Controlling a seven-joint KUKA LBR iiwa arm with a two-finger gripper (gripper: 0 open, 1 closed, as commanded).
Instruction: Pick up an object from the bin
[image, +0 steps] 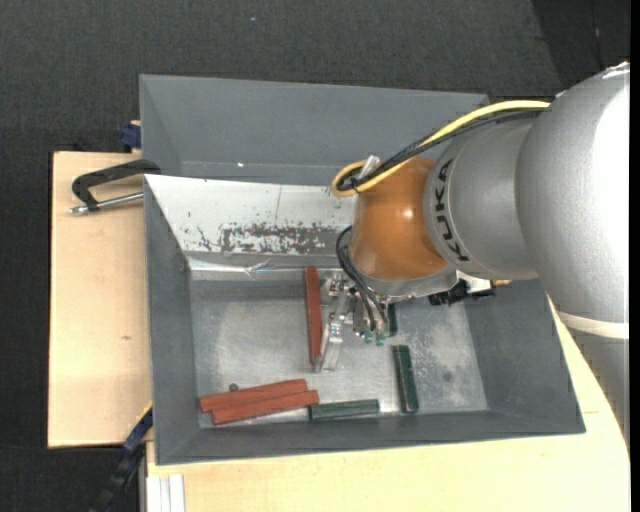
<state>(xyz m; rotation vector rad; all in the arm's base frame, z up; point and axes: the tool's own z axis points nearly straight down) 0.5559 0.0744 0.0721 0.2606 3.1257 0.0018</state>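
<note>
Your gripper (338, 335) hangs low over the middle of the grey metal bin (170, 330), just beside a long, slim red-brown stick (314, 310) that runs toward the back wall. Under the orange wrist cover you cannot tell whether the pincer is apart or together. If that stick is your target, centre across its narrow width, come straight down near its middle, and stay clear of the dark green bar (404, 378) nearby.
</note>
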